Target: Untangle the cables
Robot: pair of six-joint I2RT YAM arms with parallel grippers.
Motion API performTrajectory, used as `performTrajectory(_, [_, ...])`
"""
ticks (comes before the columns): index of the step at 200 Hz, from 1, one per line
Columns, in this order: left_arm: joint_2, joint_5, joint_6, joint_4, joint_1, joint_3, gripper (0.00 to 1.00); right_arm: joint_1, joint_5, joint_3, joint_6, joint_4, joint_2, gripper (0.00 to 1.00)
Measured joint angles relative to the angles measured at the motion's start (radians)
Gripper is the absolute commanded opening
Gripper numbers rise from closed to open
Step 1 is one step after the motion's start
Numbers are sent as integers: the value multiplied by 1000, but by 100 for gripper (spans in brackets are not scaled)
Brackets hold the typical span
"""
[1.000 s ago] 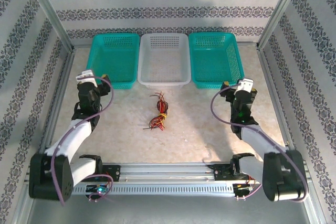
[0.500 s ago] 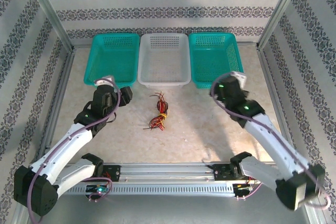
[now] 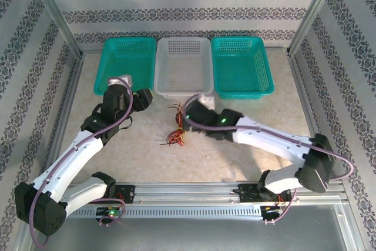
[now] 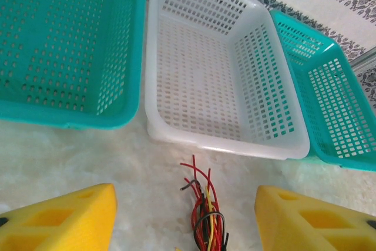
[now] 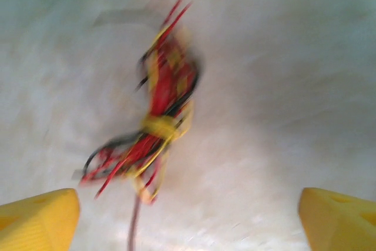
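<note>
The cables lie as one tangled bundle of red, yellow and black wires on the table, just in front of the white basket. A yellow wire wraps round the bundle's middle. My left gripper hovers to the left of the bundle. In the left wrist view it is open, and the bundle's far ends lie between the yellow fingers without touching them. My right gripper reaches in beside the bundle from the right. It is open too, above the blurred cables, holding nothing.
Three baskets stand in a row at the back: teal, white, teal. The white basket's near rim is close behind the cables. Metal frame rails border the table on both sides and along the front.
My right arm has swung from the right side across to the centre, ending beside the cables. My left gripper has edged right toward the bundle. The cables have not moved.
</note>
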Motion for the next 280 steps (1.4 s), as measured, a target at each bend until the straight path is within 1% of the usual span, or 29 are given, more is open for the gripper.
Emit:
performTrajectory(6, [0,6,-8,0,0,-10,64,10,-33,-17,1,21,13,87])
performTrajectory(11, [0,11,-18,0,0,-20,64,10,-66,-29,5,35,28,85])
performTrajectory(24, [3,22,-35,-2,0,-37,64,-12,-131,-32,2,68,77,86])
performTrajectory(44, [11,41,-60,-2,0,-40,64,-39,-194,-15,1,116,159,88])
performTrajectory(56, [11,56,-71,-2,0,-40,64,-45,-214,2,3,137,201,90])
performTrajectory(66, [11,63,-78,-2,0,-40,62,-45,-225,13,6,156,229,91])
performTrajectory(90, [6,66,-90,-2,0,-53,61,-44,-235,18,21,195,261,89])
performTrajectory(116, [8,74,-97,-2,0,-68,63,-56,-258,18,22,236,300,74])
performTrajectory(144, [33,87,-97,-1,0,-68,66,-76,-304,17,29,271,345,65])
performTrajectory(168, [55,88,-94,-1,0,-66,70,-77,-327,17,29,273,351,25])
performTrajectory(177, [63,88,-91,-1,0,-63,72,-85,-342,17,29,270,353,17])
performTrajectory(188, [72,88,-87,-1,0,-57,74,-96,-363,17,25,271,358,11])
performTrajectory(206, [81,90,-76,-1,0,-48,74,-105,-378,15,12,270,355,4])
performTrajectory(216, [82,101,-69,-1,0,-47,74,-109,-383,11,-19,267,345,1])
performTrajectory(226, [82,119,-64,-1,0,-45,76,-115,-388,9,-54,251,331,0])
performTrajectory(244, [81,165,-43,-1,0,-40,88,-124,-390,5,-138,211,273,0])
performTrajectory(262, [76,223,-29,0,0,-39,100,-132,-398,5,-237,168,174,1])
performTrajectory(280, [59,295,-13,4,0,-38,99,-135,-402,11,-327,134,61,2])
